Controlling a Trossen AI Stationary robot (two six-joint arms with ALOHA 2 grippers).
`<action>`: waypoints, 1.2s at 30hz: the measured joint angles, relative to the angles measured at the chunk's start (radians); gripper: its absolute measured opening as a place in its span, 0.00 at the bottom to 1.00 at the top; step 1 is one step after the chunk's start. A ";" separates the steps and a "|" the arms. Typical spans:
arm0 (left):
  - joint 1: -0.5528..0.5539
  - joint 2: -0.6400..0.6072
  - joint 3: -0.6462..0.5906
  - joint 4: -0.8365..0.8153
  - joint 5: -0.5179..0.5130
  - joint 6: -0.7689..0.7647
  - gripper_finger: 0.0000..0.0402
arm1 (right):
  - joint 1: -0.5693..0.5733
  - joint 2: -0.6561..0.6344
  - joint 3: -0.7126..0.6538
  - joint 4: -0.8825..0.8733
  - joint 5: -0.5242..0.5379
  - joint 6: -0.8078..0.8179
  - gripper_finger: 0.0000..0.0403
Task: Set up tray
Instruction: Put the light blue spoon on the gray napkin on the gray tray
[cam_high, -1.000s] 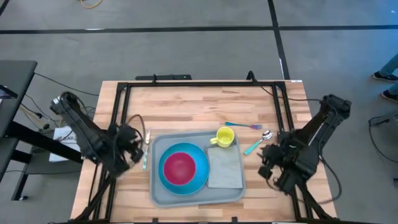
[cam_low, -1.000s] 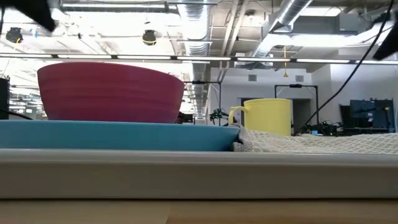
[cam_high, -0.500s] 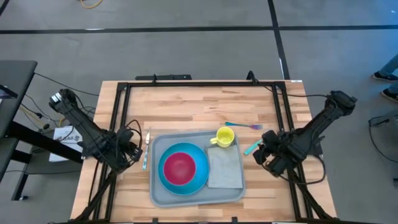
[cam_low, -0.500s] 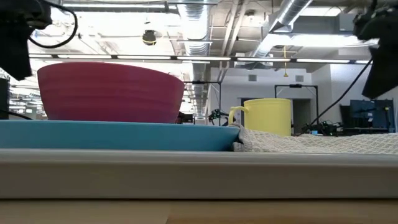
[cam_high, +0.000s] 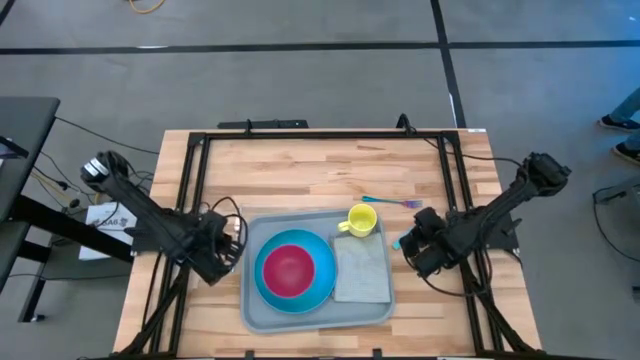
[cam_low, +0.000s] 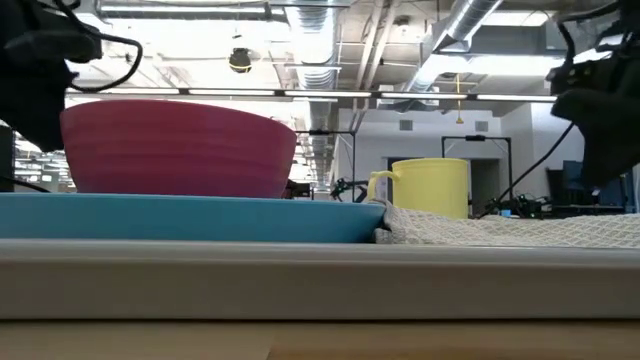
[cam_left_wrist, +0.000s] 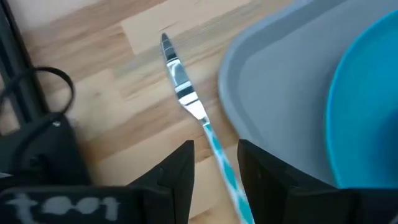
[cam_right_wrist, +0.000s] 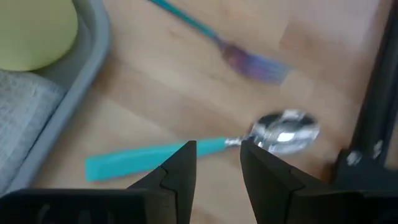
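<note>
tray (cam_high: 300, 318) – smooth matt plastic | table (cam_high: 320, 170) – wood | spoon (cam_right_wrist: 211, 147) bowl – shiny metal

The tray (cam_high: 310, 310) is grey-blue and plain. On it, the plate (cam_high: 322, 287) is bright blue and the bowl (cam_high: 288, 269) inside the plate is deep pink-red with faint horizontal ridges. The cloth (cam_high: 362, 272) beside the plate is pale grey with a fine woven waffle pattern. The cup (cam_high: 361, 219) at the tray's far edge is yellow. Off the tray, the knife (cam_left_wrist: 184, 93) has a silver blade and a teal handle; the spoon (cam_right_wrist: 205, 148) has a shiny silver bowl and a teal handle; the fork (cam_right_wrist: 231, 50) has a teal handle and iridescent purple-blue tines. The table (cam_high: 320, 170) is light wood in plank strips, framed in black. Both arms are black.
</note>
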 joint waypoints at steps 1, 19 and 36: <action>0.007 0.010 0.000 0.018 0.000 -0.008 0.28 | -0.007 -0.003 0.000 0.011 -0.024 0.013 0.29; 0.027 0.063 0.000 0.093 -0.022 0.100 0.28 | -0.123 0.184 0.001 0.110 -0.151 0.404 0.29; 0.027 0.063 0.000 0.092 -0.030 0.226 0.28 | -0.234 0.337 0.006 0.237 -0.137 0.447 0.29</action>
